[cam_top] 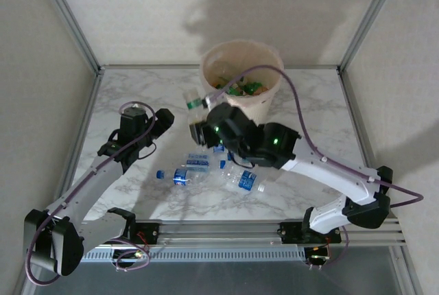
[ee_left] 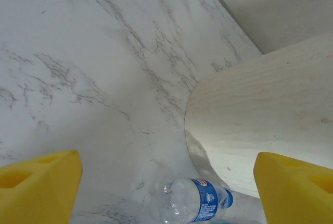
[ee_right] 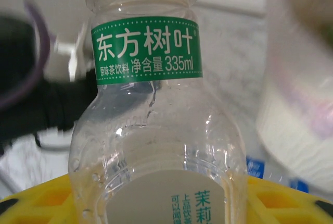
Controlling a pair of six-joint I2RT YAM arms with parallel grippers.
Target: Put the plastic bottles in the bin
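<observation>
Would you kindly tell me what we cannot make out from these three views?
Top external: the bottles inside the bin, too small to count.
Top external: the loose bottles on the table, partly hidden under the right arm.
Left wrist: the blue-label bottle, cut off by the bottom edge.
Right wrist: the green-label bottle, its mouth cut off by the top edge; the bin behind it is blurred.

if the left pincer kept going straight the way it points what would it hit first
Most likely the clear blue-labelled bottle lying on the marble table, between the fingers of the open left pincer, beside the bin; depth is unclear, so it may reach bare table first.
</observation>
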